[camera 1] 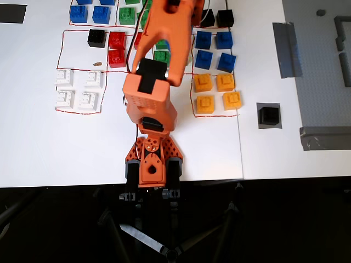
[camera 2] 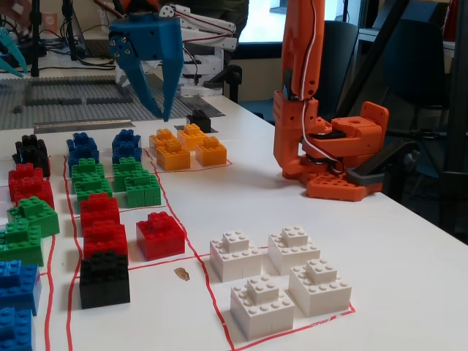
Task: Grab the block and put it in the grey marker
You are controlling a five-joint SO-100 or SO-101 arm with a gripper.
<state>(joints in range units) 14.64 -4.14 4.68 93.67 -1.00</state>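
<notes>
A black block (camera 1: 269, 115) sits on the small grey marker (camera 1: 269, 127) at the right in the overhead view; in the fixed view this block (camera 2: 199, 118) shows just beyond the orange blocks. Other black blocks lie at the upper left (camera 1: 96, 37) and top (camera 1: 225, 18) of the overhead view. My blue gripper (camera 2: 161, 117) hangs near the green blocks, pointing down and empty. Its fingertips (camera 2: 167, 115) nearly meet. In the overhead view the orange arm (camera 1: 159, 66) hides the gripper.
Rows of blue (camera 1: 213, 49), orange (camera 1: 216, 92), red (camera 1: 116, 48), green (camera 1: 161, 55) and white (camera 1: 78, 87) blocks lie inside red outlines. A long grey tape strip (camera 1: 286, 49) and a grey baseplate (camera 1: 323, 66) are at the right. The arm base (camera 1: 152, 164) stands at the front edge.
</notes>
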